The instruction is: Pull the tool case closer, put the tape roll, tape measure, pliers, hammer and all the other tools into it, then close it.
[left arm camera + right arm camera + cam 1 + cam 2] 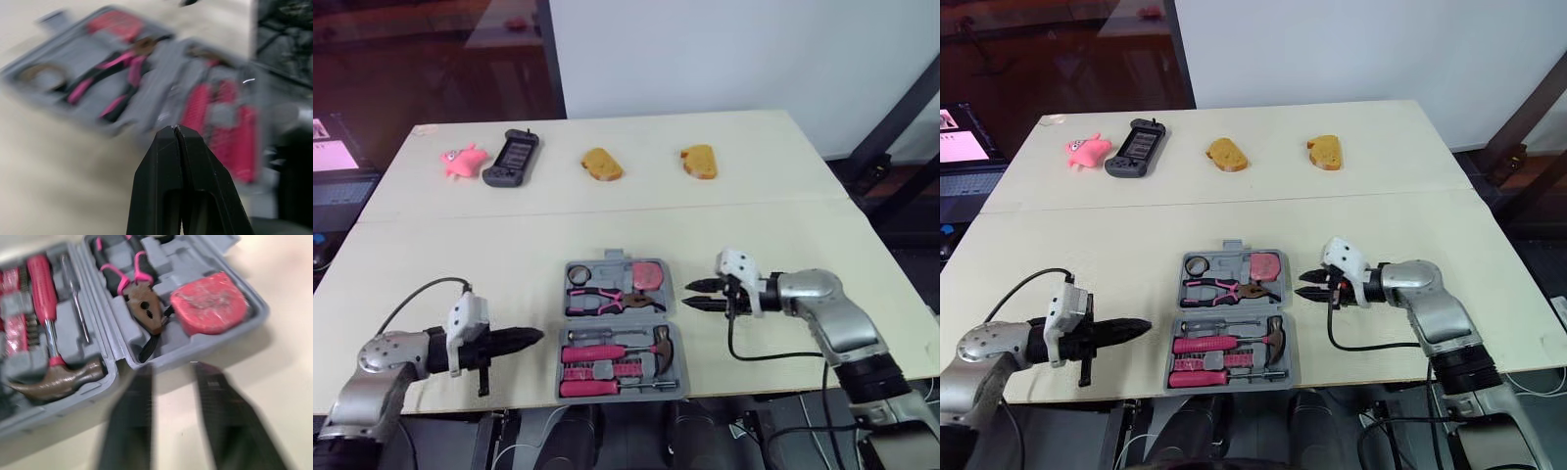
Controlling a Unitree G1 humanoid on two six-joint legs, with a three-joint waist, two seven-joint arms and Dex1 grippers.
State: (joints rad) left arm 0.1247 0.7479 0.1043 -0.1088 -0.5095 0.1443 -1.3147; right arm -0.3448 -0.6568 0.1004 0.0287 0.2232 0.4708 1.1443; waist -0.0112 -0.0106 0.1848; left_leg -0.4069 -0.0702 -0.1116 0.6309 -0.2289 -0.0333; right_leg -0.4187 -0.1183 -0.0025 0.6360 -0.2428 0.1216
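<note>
The grey tool case lies open near the table's front edge. Its far half holds the tape roll, the pink-handled pliers and the red tape measure. Its near half holds the hammer and pink screwdrivers. My left gripper is shut and empty, just left of the case's near half. To the right of the far half, my right gripper stands open with nothing between its fingers. The right wrist view shows the pliers, tape measure and hammer.
At the table's far side lie a pink pig toy, a dark handheld device and two bread slices. A seam crosses the table. A dark frame stands at the right.
</note>
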